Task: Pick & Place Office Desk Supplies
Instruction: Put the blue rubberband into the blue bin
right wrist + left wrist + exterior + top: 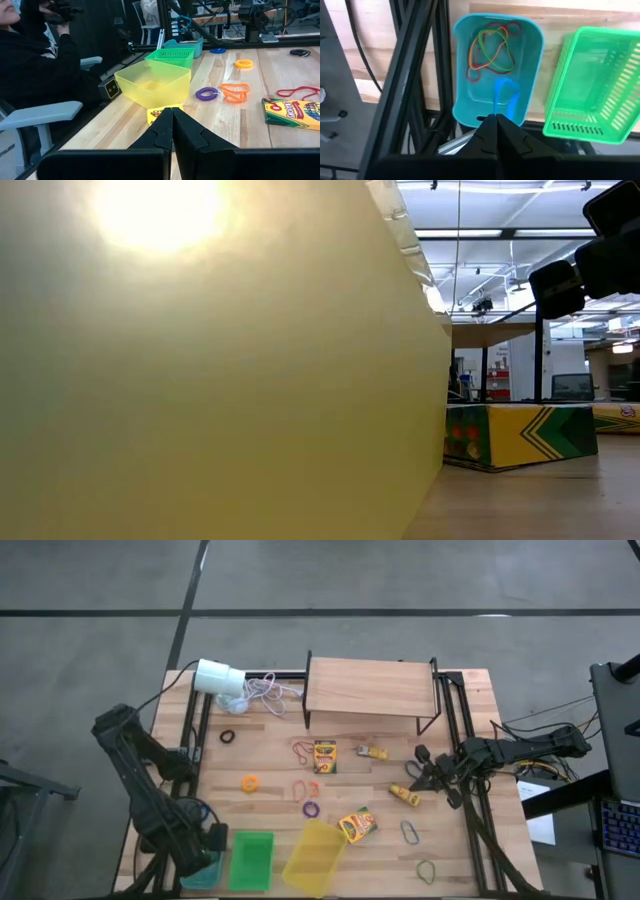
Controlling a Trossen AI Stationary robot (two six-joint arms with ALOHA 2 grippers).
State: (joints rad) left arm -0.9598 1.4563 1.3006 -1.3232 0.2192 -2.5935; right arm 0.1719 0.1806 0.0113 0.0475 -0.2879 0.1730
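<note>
As table [270, 765] shows: two crayon boxes [325, 756], three bins [252, 860].

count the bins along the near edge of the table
3, side by side at the near edge: blue bin by the left arm, green bin next, yellow bin tilted beside it.

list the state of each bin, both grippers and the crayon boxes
left gripper: shut, above the blue bin
right gripper: shut, empty
blue bin: holds rubber bands
green basket: empty
yellow bin: empty
crayon boxes: closed, flat on the table
</note>
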